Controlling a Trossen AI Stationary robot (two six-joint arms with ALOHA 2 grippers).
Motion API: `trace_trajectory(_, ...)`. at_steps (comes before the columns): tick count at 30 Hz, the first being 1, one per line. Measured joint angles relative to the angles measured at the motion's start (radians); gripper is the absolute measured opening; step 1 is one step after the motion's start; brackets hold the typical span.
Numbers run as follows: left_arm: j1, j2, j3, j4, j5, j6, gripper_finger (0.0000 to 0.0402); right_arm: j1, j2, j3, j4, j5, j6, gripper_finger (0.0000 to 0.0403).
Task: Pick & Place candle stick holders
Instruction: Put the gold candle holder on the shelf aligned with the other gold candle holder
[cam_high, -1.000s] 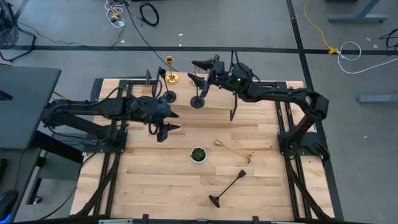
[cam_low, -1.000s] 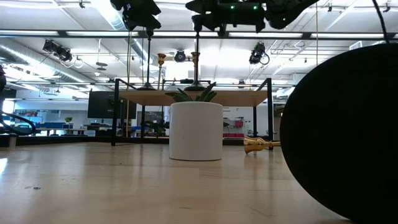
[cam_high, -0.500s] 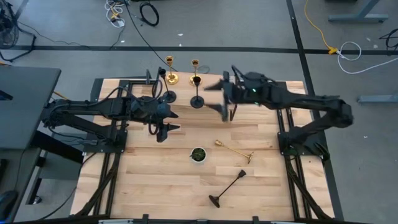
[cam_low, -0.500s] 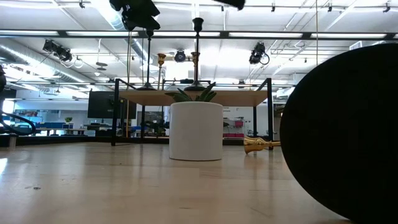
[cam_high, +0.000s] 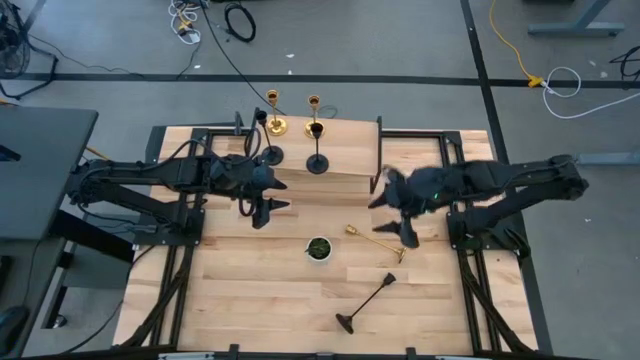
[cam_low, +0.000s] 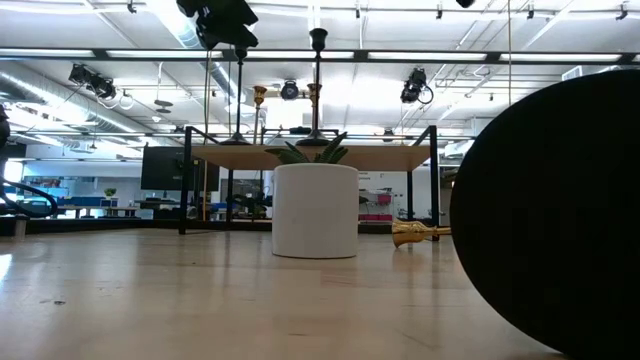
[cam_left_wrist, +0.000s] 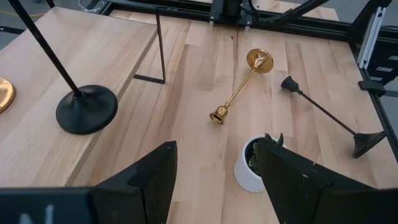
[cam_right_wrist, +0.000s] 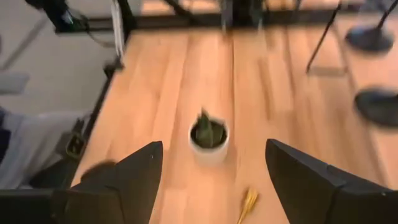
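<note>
From above, the right gripper (cam_high: 402, 212) hangs spread wide and empty by a gold candle holder (cam_high: 376, 241) lying flat. The left gripper (cam_left_wrist: 214, 171) is spread too; its camera shows the white bowl (cam_left_wrist: 251, 167).

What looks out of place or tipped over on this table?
Two holders lie on their sides on the table: a gold candle stick holder near the white pot, and a black candle stick holder nearer the front edge. The other four stand upright on the raised shelf.

Pale, smooth-planked wooden tabletop (cam_high: 270, 290); shiny gold metal holder (cam_left_wrist: 239, 87) lying flat; matte black holder (cam_left_wrist: 323, 115) alongside; smooth white bowl (cam_left_wrist: 252, 171); dark matte pincer fingers (cam_left_wrist: 152, 180).
</note>
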Motion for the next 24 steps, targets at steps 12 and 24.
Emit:
trace_trajectory(12, 0.000, 0.000, 0.000, 0.000, 0.003, -0.054, 0.0222, 0.167, 0.168, 0.000, -0.249, 0.198, 0.324, 0.0284)
trace_trajectory(24, 0.000, 0.000, 0.000, 0.001, 0.008, -0.068, 0.0222, 0.190, 0.421, -0.001, -0.279, 0.226, 0.456, 0.0274)
